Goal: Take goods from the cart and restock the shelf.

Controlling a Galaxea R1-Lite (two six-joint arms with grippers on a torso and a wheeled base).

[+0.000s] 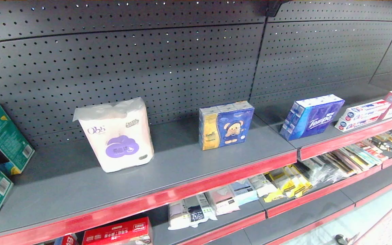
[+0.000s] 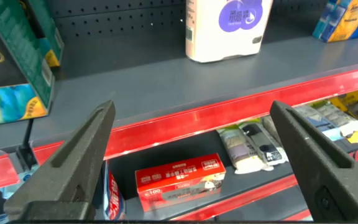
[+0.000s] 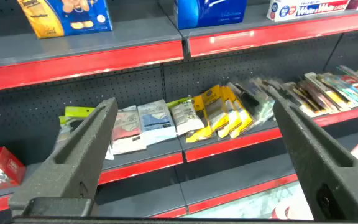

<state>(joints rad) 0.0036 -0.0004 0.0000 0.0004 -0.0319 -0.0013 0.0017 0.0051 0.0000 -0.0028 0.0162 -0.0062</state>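
The left end effector (image 2: 191,109) is released, its 2 dark fingers spread wide with nothing between them, in front of the grey metal shelf with a red front edge (image 1: 196,163). The right end effector (image 3: 194,99) is likewise spread and empty, facing a lower tier. In the head view, 3 packs stand well apart on the shelf: a white plastic toilet-roll pack with a purple label (image 1: 116,134) left of centre, a blue-and-yellow tissue pack (image 1: 226,125) at centre, and a blue tissue pack (image 1: 310,117) at right.

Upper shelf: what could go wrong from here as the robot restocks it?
The white tissue pack stands tall and soft; an arm passing beside it may topple it. The bear-print pack stands upright fairly near the red front edge; a nudge could tip it off.
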